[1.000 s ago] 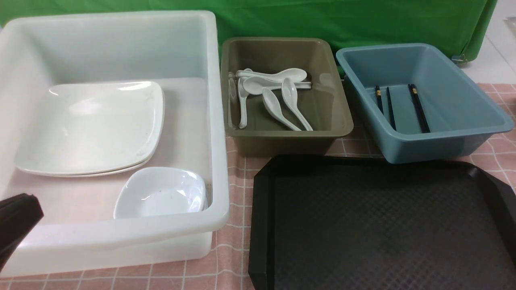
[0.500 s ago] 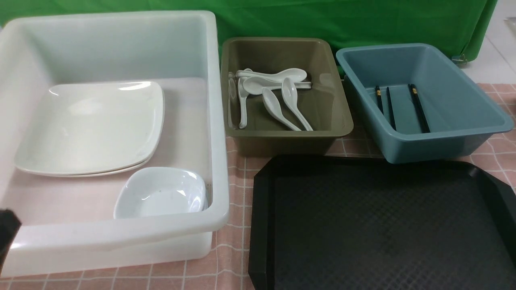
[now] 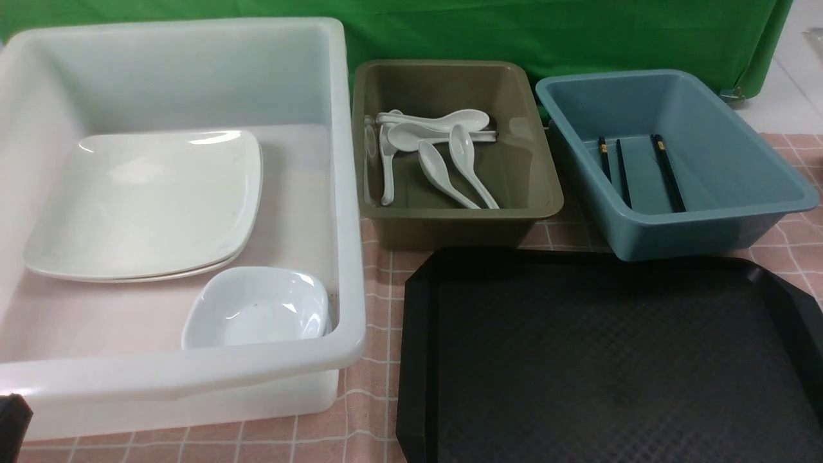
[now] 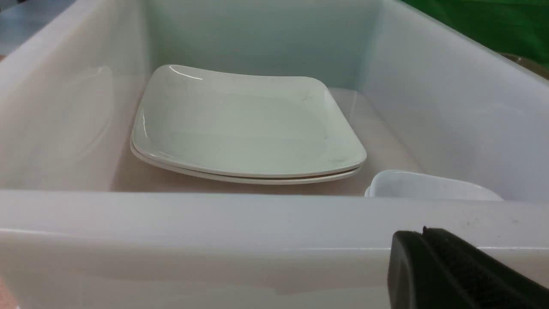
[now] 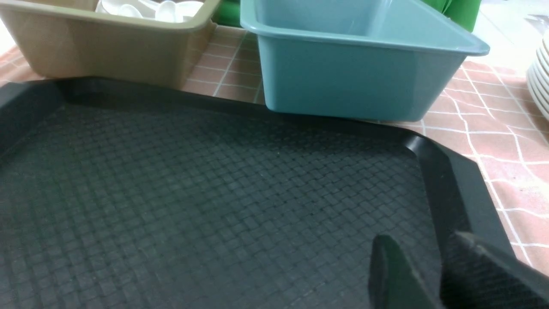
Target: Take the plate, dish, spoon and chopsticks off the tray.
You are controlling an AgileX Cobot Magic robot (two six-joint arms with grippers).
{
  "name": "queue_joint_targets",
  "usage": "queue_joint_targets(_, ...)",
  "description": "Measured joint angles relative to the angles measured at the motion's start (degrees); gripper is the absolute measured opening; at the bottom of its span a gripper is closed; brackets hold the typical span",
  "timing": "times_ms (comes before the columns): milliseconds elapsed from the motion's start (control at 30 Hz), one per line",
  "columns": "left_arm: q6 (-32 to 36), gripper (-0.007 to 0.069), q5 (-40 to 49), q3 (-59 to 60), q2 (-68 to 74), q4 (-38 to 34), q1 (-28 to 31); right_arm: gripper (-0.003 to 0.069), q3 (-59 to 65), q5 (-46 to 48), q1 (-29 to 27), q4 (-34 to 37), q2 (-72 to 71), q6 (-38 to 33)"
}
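The black tray (image 3: 611, 360) lies at the front right with nothing on it; its textured floor (image 5: 193, 193) fills the right wrist view. Two white plates (image 3: 144, 199) are stacked in the white tub, with the small white dish (image 3: 257, 308) in front of them. Several white spoons (image 3: 443, 161) lie in the olive tub. Black chopsticks (image 3: 667, 172) rest in the blue tub. My left gripper (image 4: 422, 234) is shut and empty, just outside the white tub's near wall. Only its tip (image 3: 9, 418) shows in the front view. My right gripper (image 5: 422, 240) hangs open and empty over the tray's right corner.
The big white tub (image 3: 347, 193) stands at the left, the olive tub (image 3: 450, 218) in the middle and the blue tub (image 3: 707, 225) at the right, behind the tray. A stack of white crockery (image 5: 541, 77) sits to the right of the blue tub. A green cloth hangs behind.
My left gripper has drawn back and down toward the front view's lower left corner, so only its tip still shows. Nothing in the tubs has moved.
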Motion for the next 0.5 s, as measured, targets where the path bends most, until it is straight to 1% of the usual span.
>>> queue_joint_targets(500, 0.0, 0.0, 0.33, 0.0, 0.0, 0.21, 0.0, 0.024, 0.0, 0.0, 0.0, 0.0, 0.0, 0.0)
